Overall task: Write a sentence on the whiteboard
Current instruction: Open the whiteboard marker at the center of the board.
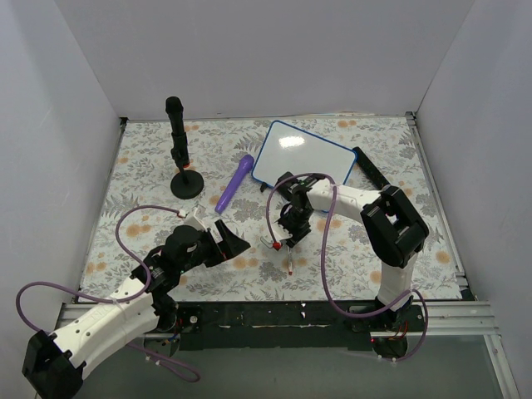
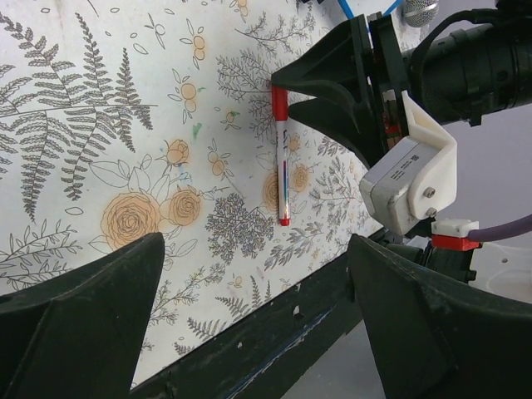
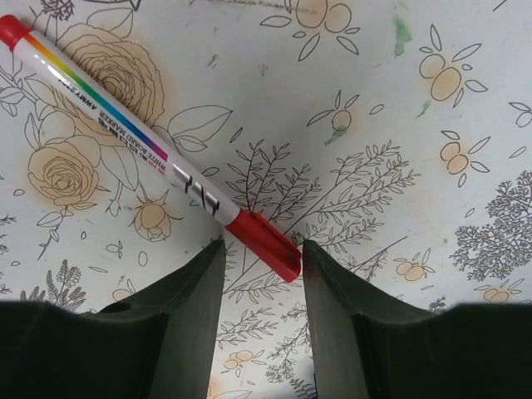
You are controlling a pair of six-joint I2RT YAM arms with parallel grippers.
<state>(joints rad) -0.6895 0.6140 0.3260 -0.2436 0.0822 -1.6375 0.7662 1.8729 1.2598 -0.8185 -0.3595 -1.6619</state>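
Floral tablecloth (image 1: 141, 170) bearing an upright black stand (image 1: 178, 141), a purple cylinder (image 1: 235, 183) lying nearby, and a red-capped marker (image 2: 283, 166) lying flat.

Small white, blue-rimmed whiteboard (image 1: 303, 155) is set at far centre of the floral-patterned table (image 1: 374, 249). Purple cylindrical tool (image 1: 235, 183) is laid just left of it, black round-based stand (image 1: 184, 158) further left. Red-capped white marker (image 3: 125, 133) is laid flat nearer the front, cap end between the right fingers (image 3: 183, 324).

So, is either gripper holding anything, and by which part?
Nothing seems held: the red-capped white marker lies flat, its cap inside the parted right gripper; the left gripper is empty.
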